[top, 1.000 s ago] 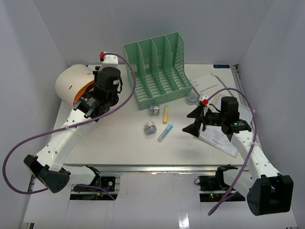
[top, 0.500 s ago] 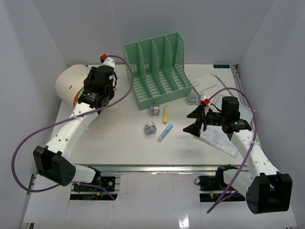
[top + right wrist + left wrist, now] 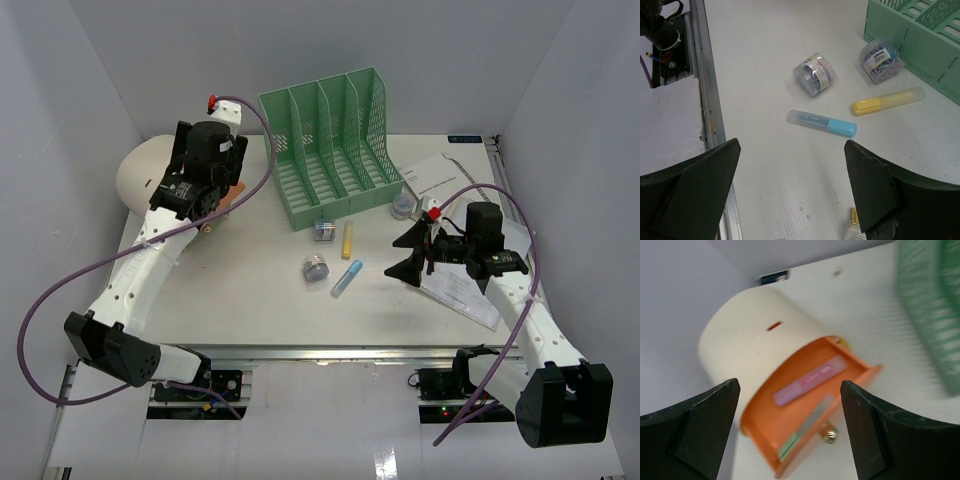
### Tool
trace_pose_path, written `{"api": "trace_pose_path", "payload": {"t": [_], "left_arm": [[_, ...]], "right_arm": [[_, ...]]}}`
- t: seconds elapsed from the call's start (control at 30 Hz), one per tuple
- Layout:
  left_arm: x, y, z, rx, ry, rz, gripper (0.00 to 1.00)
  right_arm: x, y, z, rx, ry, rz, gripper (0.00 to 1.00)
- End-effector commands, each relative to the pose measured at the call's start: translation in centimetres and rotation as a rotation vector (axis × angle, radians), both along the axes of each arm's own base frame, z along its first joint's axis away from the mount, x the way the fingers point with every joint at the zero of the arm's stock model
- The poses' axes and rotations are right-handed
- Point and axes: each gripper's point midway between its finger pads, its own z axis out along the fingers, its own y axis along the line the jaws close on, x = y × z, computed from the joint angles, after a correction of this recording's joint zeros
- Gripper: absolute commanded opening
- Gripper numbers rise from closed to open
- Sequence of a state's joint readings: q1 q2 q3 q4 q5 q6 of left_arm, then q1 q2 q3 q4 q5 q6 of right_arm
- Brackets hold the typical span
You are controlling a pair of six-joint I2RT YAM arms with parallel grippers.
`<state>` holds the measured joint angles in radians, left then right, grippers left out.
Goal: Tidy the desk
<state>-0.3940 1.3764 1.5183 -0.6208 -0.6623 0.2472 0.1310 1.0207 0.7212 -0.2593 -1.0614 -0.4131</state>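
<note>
White desk [image 3: 250, 300] bears green rack [image 3: 335, 150], blue highlighter [image 3: 347, 277], orange drawer [image 3: 765, 415]; left gripper [image 3: 789, 390] and right gripper [image 3: 403, 257] gape wide.

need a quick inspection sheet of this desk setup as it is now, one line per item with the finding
surface: white desk, no spills seen
job's things: blue highlighter, yellow highlighter and two clip jars loose mid-desk; third jar by the printed document
clutter: green file rack upright at the back; cream drum organiser with orange drawer pulled out, pink highlighter inside
grippers: left gripper open over the drawer, holding nothing; right gripper open to the right of the highlighters, holding nothing
cables: left purple cable and right purple cable loop off the arms
surroundings: white walls, metal rail at the front edge
</note>
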Motion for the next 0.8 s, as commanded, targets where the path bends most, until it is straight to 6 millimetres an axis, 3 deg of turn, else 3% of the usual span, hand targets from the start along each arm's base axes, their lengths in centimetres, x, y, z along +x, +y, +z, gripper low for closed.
{"api": "trace_pose_path", "payload": {"t": [0.0,0.03,0.07,0.23,0.33,0.43,0.5,0.57,0.63,0.67,0.73,0.77], "left_arm": [[-3.8,-9.4,2.7,-0.445,0.003,-0.465,0.93],[-5.4,-12.6,3.2,-0.541,0.025,-0.639,0.92],[-6.3,-14.7,2.1,-0.635,0.087,-0.718,0.91],[-9.5,-22.3,-4.9,-0.979,0.389,-0.837,0.75],[-9.7,-26.4,-9.6,-0.988,0.441,-0.813,0.74],[-8.9,-30.3,-12.9,-0.995,0.489,-0.754,0.73],[-8.4,-32.2,-15.4,-0.967,0.523,-0.711,0.71],[-7.2,-34.1,-17.0,-0.953,0.525,-0.658,0.64],[-5.4,-34.9,-17.4,-0.930,0.487,-0.559,0.56],[-4.7,-35.2,-19.1,-0.900,0.498,-0.511,0.54],[-3.5,-35.3,-19.7,-0.833,0.458,-0.449,0.53],[-3.1,-35.2,-21.0,-0.784,0.458,-0.418,0.52]], "right_arm": [[0.2,-0.1,-0.7,-0.010,0.007,0.004,0.91],[0.5,-0.2,-1.0,-0.021,0.010,-0.007,0.91],[0.7,-0.3,-1.1,-0.031,0.014,-0.018,0.92],[2.1,-1.2,-2.3,-0.089,0.024,-0.101,0.93],[3.4,-2.0,-3.2,-0.132,0.048,-0.189,0.95],[5.3,-3.4,-4.1,-0.186,0.060,-0.316,0.98],[6.1,-4.1,-4.6,-0.213,0.074,-0.375,0.98],[6.7,-4.6,-4.7,-0.229,0.082,-0.414,0.89],[7.0,-5.0,-4.7,-0.236,0.084,-0.436,0.86],[7.1,-5.2,-4.6,-0.235,0.080,-0.445,0.86],[7.2,-5.4,-4.4,-0.230,0.080,-0.456,0.86],[7.2,-5.6,-4.3,-0.228,0.079,-0.461,0.86]]}}
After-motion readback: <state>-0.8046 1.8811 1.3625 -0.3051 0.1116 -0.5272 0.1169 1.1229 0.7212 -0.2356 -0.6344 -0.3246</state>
